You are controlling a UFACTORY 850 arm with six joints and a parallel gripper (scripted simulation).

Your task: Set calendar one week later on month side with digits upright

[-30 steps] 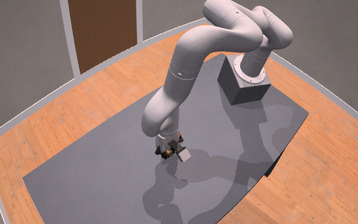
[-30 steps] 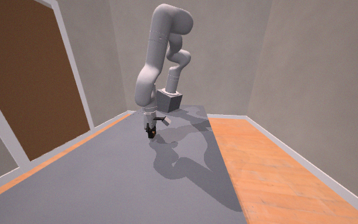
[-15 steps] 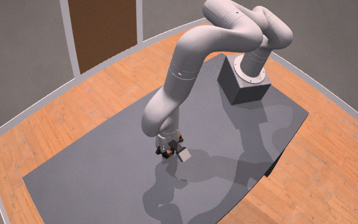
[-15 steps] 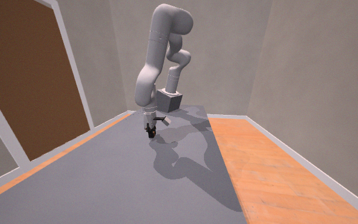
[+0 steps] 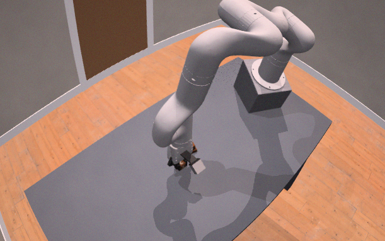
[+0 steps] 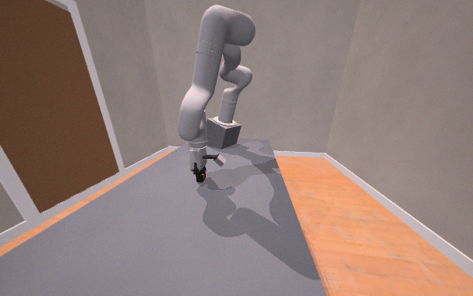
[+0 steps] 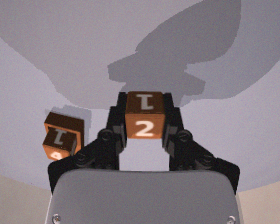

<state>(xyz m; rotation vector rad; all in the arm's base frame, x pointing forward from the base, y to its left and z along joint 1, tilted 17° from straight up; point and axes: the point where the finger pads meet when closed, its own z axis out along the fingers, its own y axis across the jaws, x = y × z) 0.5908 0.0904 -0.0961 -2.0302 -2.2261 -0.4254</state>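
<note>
My gripper (image 5: 178, 164) (image 6: 200, 177) (image 7: 144, 104) points down, with its fingers shut on an orange-brown cube (image 7: 145, 127). In the wrist view the cube's darker upper face shows a 1 that looks upside down, and its lighter face towards the camera shows an upright 2. Whether this cube touches the table cannot be told. The small wooden tray (image 7: 65, 119) (image 5: 195, 150) is left of the gripper in the wrist view. A second cube (image 7: 58, 138) is at the tray, with a tilted 1 on its dark face and a partly hidden round digit on its lighter face.
The grey table (image 5: 111, 164) (image 6: 128, 232) carries the arm's base block (image 5: 268, 101) (image 6: 223, 133) at the back. The left finger linkage stands close to the tray in the wrist view. A grey block on a dark bracket juts from the wrist. Arm shadows fall across the table.
</note>
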